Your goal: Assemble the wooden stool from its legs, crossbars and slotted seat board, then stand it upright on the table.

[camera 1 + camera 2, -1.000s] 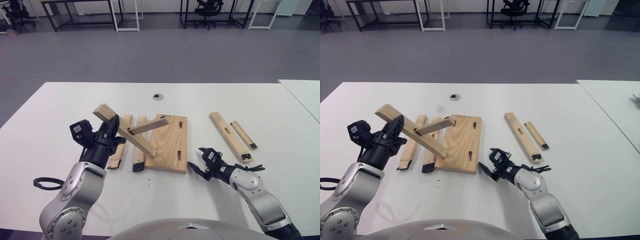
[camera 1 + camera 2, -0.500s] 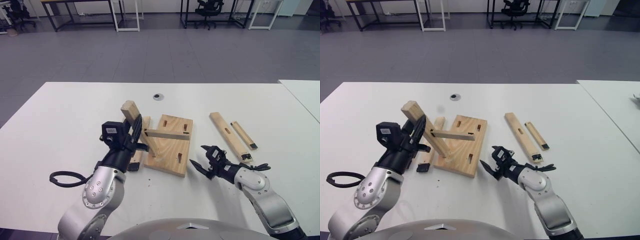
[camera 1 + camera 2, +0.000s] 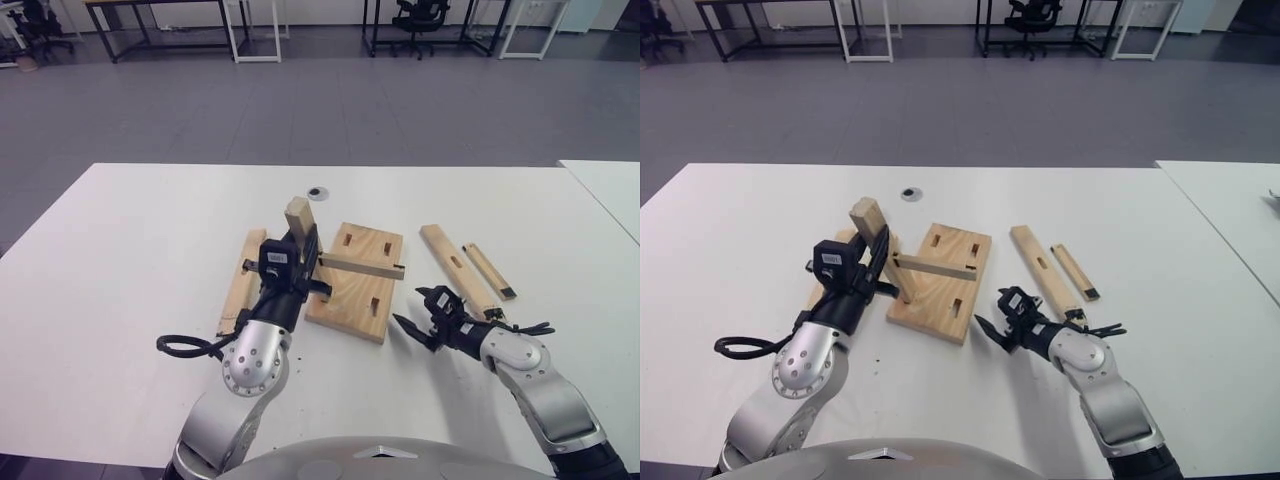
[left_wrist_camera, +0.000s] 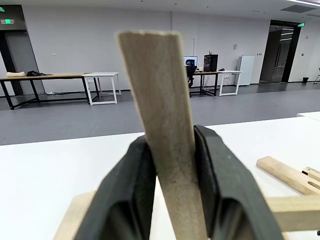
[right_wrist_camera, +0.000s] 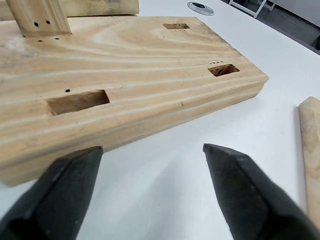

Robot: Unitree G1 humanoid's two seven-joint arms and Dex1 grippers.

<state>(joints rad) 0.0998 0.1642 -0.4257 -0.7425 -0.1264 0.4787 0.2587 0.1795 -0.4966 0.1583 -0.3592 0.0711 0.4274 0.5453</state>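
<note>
The left arm [image 3: 250, 360] and right arm [image 3: 522, 362] wear rounded silver shells, ending in a black left gripper [image 3: 301, 245] and right gripper [image 3: 409, 306]. A black cable [image 3: 185, 347] loops at the left arm's nine o'clock.

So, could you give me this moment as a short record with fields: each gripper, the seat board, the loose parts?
left gripper: shut on leg, lower end on seat board
crossbar: sticks out from the leg, across the board
right gripper: open, empty, beside the board's edge
loose parts: long piece and short piece, right of board
</note>
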